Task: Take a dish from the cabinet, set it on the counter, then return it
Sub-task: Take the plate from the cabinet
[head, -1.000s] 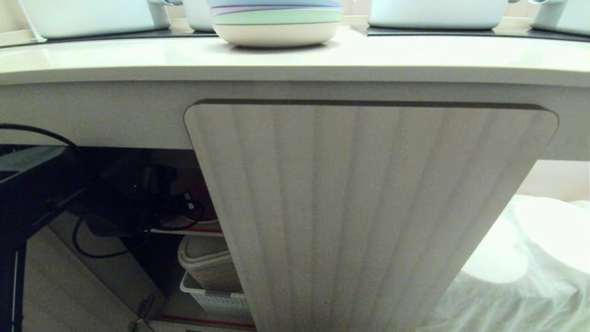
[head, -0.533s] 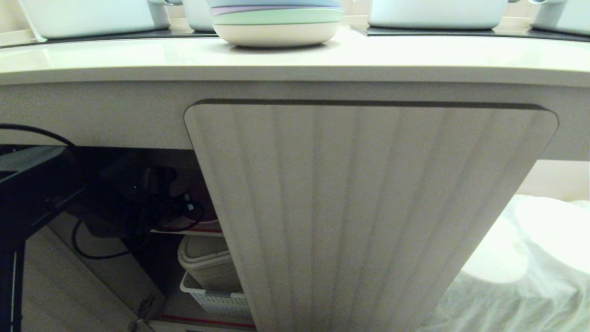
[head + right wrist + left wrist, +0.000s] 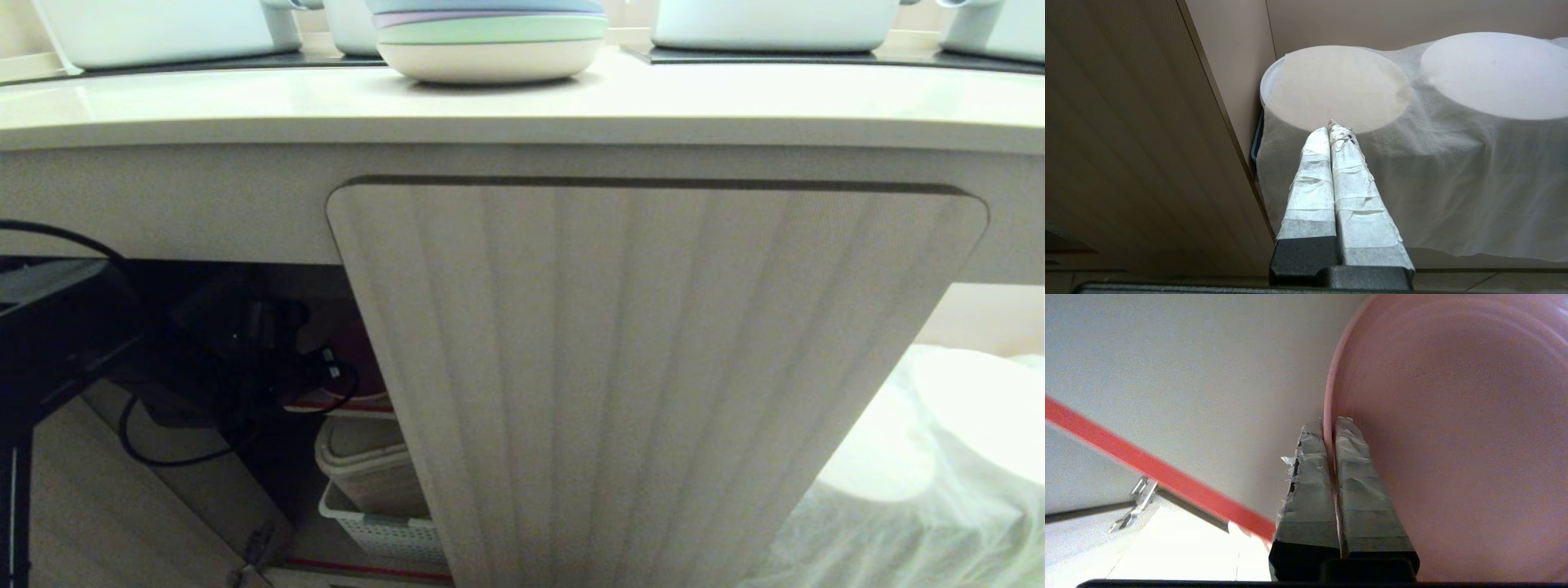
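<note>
A: Cabinet (image 3: 653, 367) fills the head view under the counter (image 3: 522, 102); the left gripper (image 3: 314, 367) reaches into its dark opening.

B: Left wrist view?

A: Fingers (image 3: 1312, 477) pinch the dish (image 3: 1453, 437) by its rim above the red-edged shelf (image 3: 1147, 465).

B: Right wrist?

A: Right gripper (image 3: 1333, 130) pressed together, empty, beside the door.

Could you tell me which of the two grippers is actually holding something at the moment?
The left gripper: its fingers pinch the rim of the pink dish. The right gripper is shut on nothing, beside the cabinet door.
</note>
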{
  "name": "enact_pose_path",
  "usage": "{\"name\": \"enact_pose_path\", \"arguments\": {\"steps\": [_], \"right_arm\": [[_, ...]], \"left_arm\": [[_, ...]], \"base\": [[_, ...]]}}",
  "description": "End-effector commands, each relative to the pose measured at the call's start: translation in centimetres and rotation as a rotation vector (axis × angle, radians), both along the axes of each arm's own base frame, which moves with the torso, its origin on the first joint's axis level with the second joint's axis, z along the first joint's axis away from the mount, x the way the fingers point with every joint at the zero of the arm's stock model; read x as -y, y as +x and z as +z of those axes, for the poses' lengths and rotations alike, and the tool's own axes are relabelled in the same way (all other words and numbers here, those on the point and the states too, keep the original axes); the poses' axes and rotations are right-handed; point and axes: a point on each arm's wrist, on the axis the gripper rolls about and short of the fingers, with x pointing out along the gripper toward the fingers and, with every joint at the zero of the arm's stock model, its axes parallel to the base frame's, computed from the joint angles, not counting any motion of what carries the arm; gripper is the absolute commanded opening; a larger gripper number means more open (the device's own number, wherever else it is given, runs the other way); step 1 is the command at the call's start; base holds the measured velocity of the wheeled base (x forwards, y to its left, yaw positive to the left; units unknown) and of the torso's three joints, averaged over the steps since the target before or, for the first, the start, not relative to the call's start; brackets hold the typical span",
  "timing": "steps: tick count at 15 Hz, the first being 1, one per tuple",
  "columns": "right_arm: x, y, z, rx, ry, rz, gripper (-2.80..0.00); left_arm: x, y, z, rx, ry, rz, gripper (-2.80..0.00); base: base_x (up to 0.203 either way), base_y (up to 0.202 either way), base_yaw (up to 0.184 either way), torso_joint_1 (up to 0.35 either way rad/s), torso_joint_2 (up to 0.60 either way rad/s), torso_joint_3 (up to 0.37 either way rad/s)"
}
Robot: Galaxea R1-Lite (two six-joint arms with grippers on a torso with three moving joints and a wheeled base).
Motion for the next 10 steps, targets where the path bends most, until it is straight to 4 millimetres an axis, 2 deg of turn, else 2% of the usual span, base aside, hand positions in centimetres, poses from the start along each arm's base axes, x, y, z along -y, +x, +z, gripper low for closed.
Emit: {"name": "enact_pose_path", "arguments": {"steps": [1, 10], "right_arm": [[0.0, 0.0, 0.0, 0.0, 0.001, 0.0, -2.8], [0.0, 0.0, 0.0, 0.0, 0.0, 0.0, -2.8]], "left_arm": [[0.0, -0.7, 0.0, -0.011, -0.002, 0.002, -2.8], [0.3, -3.0, 1.0, -0.025, -0.006, -0.008, -2.8]], "base": [[0.0, 0.0, 0.0, 0.0, 0.0, 0.0], [0.0, 0.0, 0.0, 0.0, 0.0, 0.0]]}}
